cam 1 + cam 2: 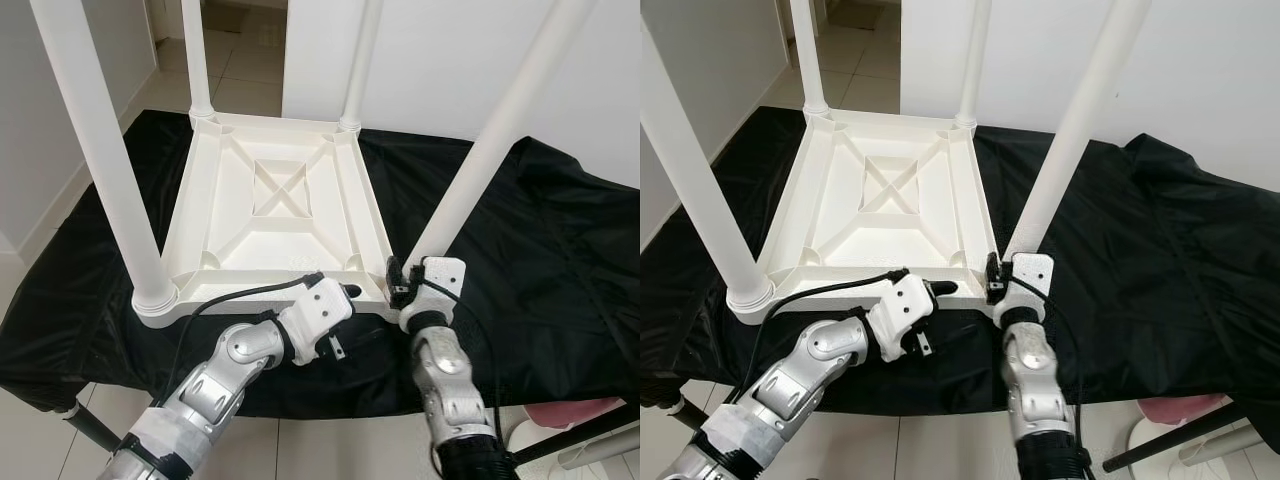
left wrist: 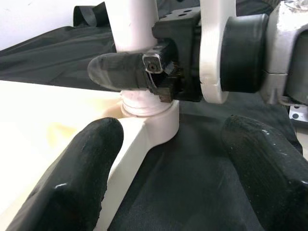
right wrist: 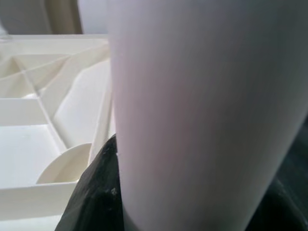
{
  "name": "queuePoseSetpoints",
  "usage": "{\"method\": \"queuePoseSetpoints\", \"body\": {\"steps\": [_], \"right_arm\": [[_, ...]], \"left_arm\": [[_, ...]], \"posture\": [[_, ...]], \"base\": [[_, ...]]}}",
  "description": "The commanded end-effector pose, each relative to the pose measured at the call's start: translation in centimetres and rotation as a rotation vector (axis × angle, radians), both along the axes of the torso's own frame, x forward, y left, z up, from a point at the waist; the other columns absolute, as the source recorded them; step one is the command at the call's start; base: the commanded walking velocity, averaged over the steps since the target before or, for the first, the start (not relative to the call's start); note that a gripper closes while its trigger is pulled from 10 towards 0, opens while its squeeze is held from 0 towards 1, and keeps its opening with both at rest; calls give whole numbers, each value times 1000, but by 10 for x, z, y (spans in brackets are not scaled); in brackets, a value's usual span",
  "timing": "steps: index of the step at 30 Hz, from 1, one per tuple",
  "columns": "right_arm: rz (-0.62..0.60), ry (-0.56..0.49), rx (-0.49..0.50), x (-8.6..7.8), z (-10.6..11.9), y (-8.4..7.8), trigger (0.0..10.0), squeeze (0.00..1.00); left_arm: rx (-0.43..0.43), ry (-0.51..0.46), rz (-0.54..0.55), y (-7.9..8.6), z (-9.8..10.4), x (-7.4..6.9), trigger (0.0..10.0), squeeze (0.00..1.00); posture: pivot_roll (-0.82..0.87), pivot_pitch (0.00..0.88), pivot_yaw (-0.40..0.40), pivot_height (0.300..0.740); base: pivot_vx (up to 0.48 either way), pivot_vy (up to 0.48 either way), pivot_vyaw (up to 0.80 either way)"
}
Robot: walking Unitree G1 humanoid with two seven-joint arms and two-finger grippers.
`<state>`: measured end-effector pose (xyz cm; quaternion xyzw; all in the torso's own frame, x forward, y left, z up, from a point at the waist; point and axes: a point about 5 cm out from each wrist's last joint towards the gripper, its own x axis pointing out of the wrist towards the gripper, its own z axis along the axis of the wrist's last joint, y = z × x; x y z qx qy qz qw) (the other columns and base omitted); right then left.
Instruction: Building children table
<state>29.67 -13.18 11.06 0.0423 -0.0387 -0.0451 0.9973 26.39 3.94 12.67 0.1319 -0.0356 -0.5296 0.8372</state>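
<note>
While the right gripper (image 1: 405, 280) clamps the near right leg (image 1: 480, 160), the left gripper (image 2: 168, 187) hangs open beside the tabletop (image 1: 275, 200)

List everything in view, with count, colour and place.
Table top: one, white, upside down on the black cloth.
Table legs: four, white, standing up from the top's corners.
Black cloth: one, spread under the table.
Floor tiles: pale, beyond the cloth.
Pink object: one, low on the right, unclear.
Left end effector: open, by the near right corner.
Right end effector: shut on the near right leg.
</note>
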Motion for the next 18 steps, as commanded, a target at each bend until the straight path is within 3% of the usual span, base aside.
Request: {"method": "queuePoseSetpoints", "body": {"steps": [1, 9, 10, 12, 13, 18], "right_arm": [[-28, 62, 20, -1, -10, 2, 10000, 0], [2, 43, -23, 1, -3, 8, 10000, 0], [12, 45, -13, 1, -2, 10, 10000, 192], [17, 48, 2, 1, -1, 13, 10000, 192], [33, 28, 5, 0, 1, 15, 10000, 1000], [91, -2, 29, -3, 3, 16, 10000, 1000]], "left_arm": [[11, 2, -66, -3, 0, -3, 10000, 0], [5, 4, -58, -3, -1, -5, 10000, 0], [4, 5, -57, -3, -1, -5, 10000, 0], [2, 5, -56, -3, -1, -5, 10000, 0], [1, 4, -54, -3, -1, -4, 10000, 0], [1, 0, -50, -3, -1, -3, 10000, 0]], "posture": [[10, 0, -107, 740], [14, 0, -112, 740], [17, 0, -117, 740], [17, 0, -117, 740], [19, 0, -122, 740], [16, 0, -122, 740]], "base": [[0, 0, 0], [0, 0, 0], [0, 0, 0], [0, 0, 0], [0, 0, 0], [0, 0, 0]]}}
